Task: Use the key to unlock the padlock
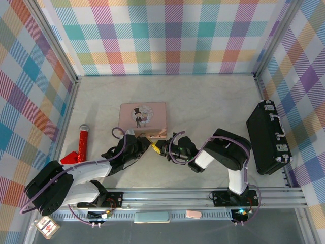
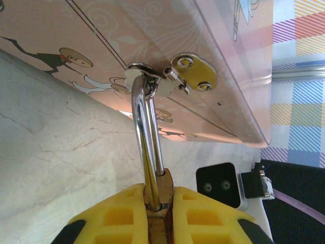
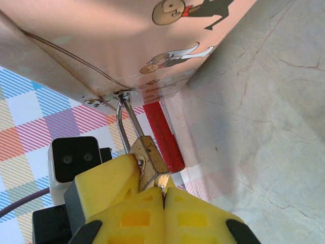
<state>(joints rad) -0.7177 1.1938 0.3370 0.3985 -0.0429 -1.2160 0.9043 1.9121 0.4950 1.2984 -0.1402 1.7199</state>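
Note:
The small brass padlock (image 2: 163,189) hangs by its silver shackle (image 2: 143,133) from the hasp (image 2: 138,72) on the pink tin (image 2: 152,35). My left gripper (image 2: 160,199) is shut on the padlock's body. In the right wrist view the padlock (image 3: 151,155) tilts toward my right gripper (image 3: 165,192), which is shut with its tips at the lock's bottom face. A tiny silver bit of the key (image 3: 161,186) shows between those tips; the rest is hidden. From above, both grippers (image 1: 152,146) meet just in front of the pink tin (image 1: 142,116).
A red-and-silver toy microphone (image 1: 83,143) lies left of the tin. A black case (image 1: 268,137) stands near the right wall. Plaid walls close in the marble table (image 1: 203,101) on three sides.

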